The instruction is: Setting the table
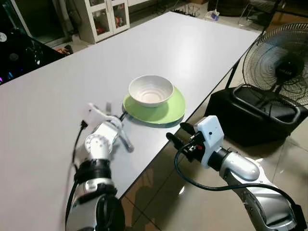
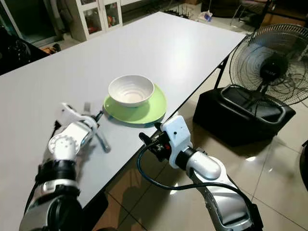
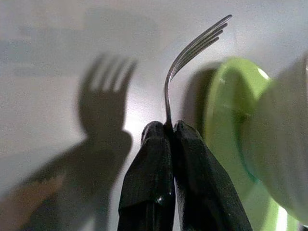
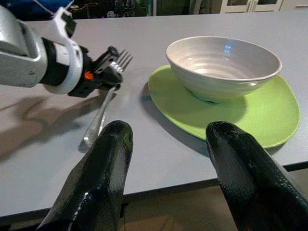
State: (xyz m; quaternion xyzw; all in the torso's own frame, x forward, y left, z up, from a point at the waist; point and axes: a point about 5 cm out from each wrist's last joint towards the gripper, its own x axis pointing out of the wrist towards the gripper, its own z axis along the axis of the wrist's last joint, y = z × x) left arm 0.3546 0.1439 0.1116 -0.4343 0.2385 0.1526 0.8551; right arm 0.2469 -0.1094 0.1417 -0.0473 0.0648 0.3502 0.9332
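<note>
A pale grey tabletop (image 1: 57, 96) carries a green plate (image 1: 166, 109) near its front edge, and a white bowl (image 1: 150, 90) sits on that plate, toward the plate's far left part. Just to the left of the plate, the left gripper (image 4: 111, 67) holds a metal fork (image 3: 187, 57): in the left wrist view its two black fingers (image 3: 154, 178) are pressed together on the fork's neck, with the tines rising past them and curving toward the plate's rim. From the right wrist view the fork slants, tines up beside the plate and handle running down toward the front of the tabletop; its lower end seems to touch the surface, though the angle leaves that unsure. The fork's shadow falls on the tabletop on the side away from the plate. The right gripper (image 1: 180, 134) is at the front edge of the tabletop, at about the plate's level and near it, pointing at the bowl and plate; its jaws stand wide apart with nothing between them. Right of the tabletop, on the tiled floor (image 1: 192, 202), a black box (image 1: 250, 118) stands with a round fan (image 1: 279, 62) behind it. A white cabinet (image 1: 103, 17) stands beyond the far left corner.
</note>
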